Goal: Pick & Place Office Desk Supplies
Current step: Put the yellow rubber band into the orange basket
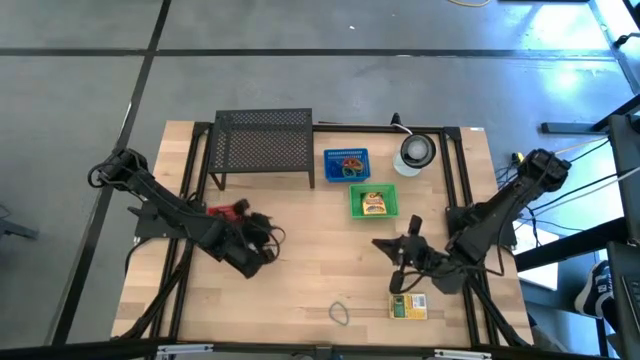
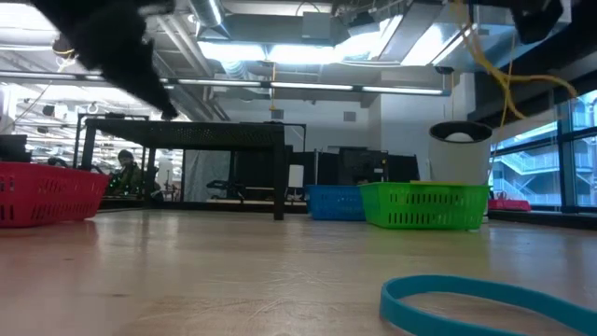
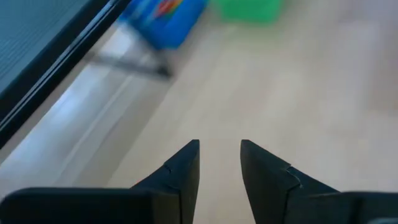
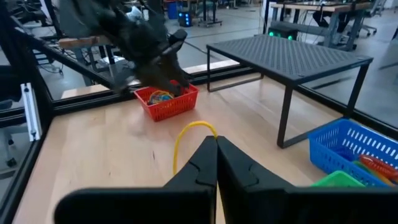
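My right gripper (image 4: 216,146), over the table's right near part (image 1: 385,246), is shut on a thin yellow loop (image 4: 186,126). My left gripper (image 3: 220,158) is open and hovers over bare wood right of the red basket (image 1: 228,210), touching nothing. The red basket (image 4: 166,101) holds coloured loops. A blue basket (image 1: 346,165) and a green basket (image 1: 373,202) hold small items. A yellow-green box (image 1: 408,306) and a grey loop (image 1: 340,313) lie flat near the near edge. A teal loop (image 2: 485,299) lies on the wood in the low view. My right gripper pinches the yellow loop between its two shut fingers, at the loop's end (image 4: 214,131) right by the fingertips. The loop arcs out beyond the fingertips and curves back beside one finger (image 4: 193,168). Whether any of it touches the table, I cannot tell.
A black mesh shelf (image 1: 263,145) stands at the far side, left of the blue basket. A round grey-white disc-like object (image 1: 416,150) sits at the far right. Black frame rails run along both table sides. Bare wood lies between the two arms.
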